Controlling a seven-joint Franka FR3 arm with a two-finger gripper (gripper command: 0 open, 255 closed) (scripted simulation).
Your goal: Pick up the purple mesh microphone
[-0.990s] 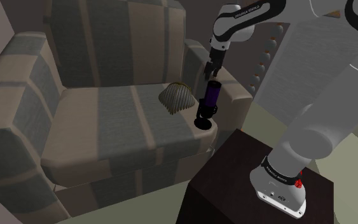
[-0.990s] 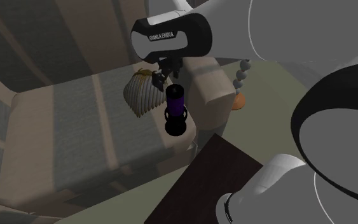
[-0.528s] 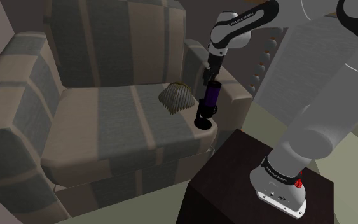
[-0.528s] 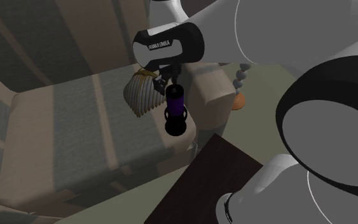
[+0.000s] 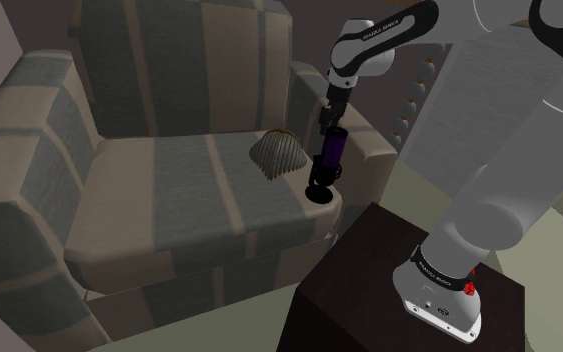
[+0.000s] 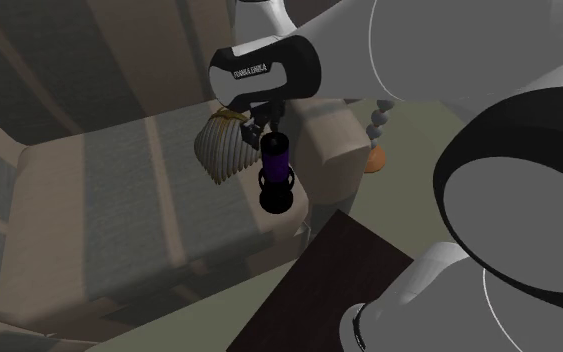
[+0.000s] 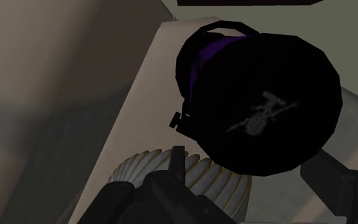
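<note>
The purple microphone [image 5: 331, 150] with a black head and round black base stands upright on the armchair's seat, against the armrest [image 5: 369, 147] on the shoulder view's right. My gripper [image 5: 329, 122] hangs straight above it, down at its head. In the second exterior view the gripper [image 6: 261, 128] sits at the top of the microphone [image 6: 275, 165]. In the wrist view the black head of the microphone [image 7: 260, 102] lies between my fingers, which stand apart on either side; my gripper [image 7: 252, 160] is open.
A ribbed, shell-like object [image 5: 279, 153] lies on the seat right beside the microphone, away from the armrest. The striped armchair [image 5: 159, 190] has a high back and thick arms. A beaded post [image 6: 377, 125] rises beyond the armrest. My dark stand [image 5: 369, 280] is close to the chair's front.
One second ago my gripper was slightly higher; it came down to the microphone's head. Over the last half second nothing has visibly moved.
</note>
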